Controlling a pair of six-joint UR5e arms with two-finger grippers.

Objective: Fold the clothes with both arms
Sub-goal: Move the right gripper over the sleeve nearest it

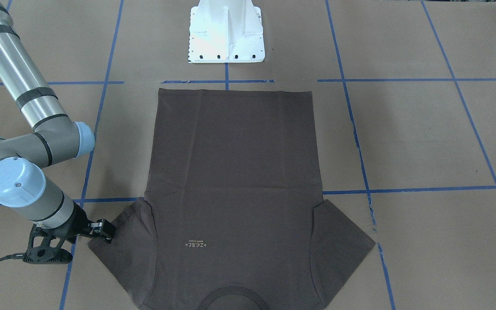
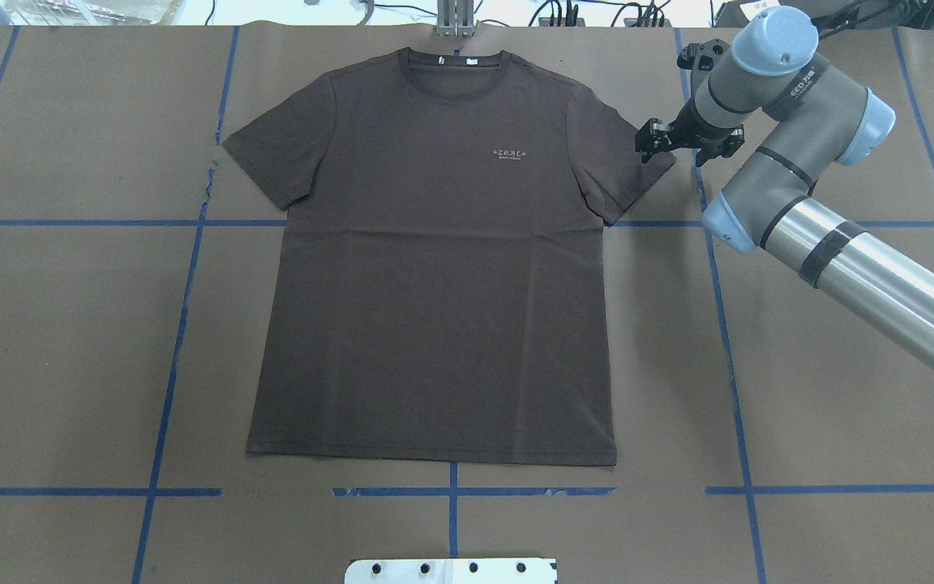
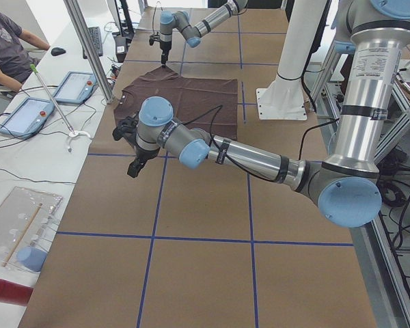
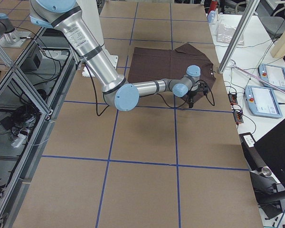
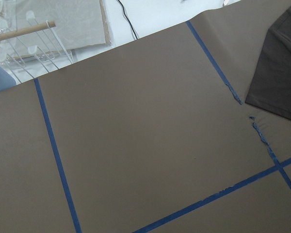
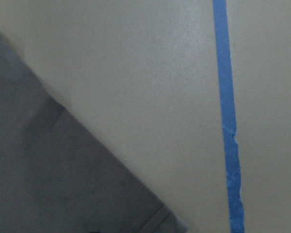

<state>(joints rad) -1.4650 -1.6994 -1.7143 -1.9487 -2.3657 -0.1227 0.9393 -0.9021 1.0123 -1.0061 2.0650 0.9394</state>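
Shirt (image 2: 434, 284) lies flat; your right gripper (image 2: 649, 143) is at its right sleeve (image 2: 617, 162); left gripper (image 3: 132, 169) hangs well left. Finger state unreadable on both; a lone pull could bunch it.

T-shirt (image 2: 434, 284) on table (image 2: 840, 405) — ctr

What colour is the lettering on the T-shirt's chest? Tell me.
Pale tan lettering, clearest in the overhead exterior view.

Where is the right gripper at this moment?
Overhead view, right side: the right gripper sits at the sleeve tip of the T-shirt, beside a blue tape line.
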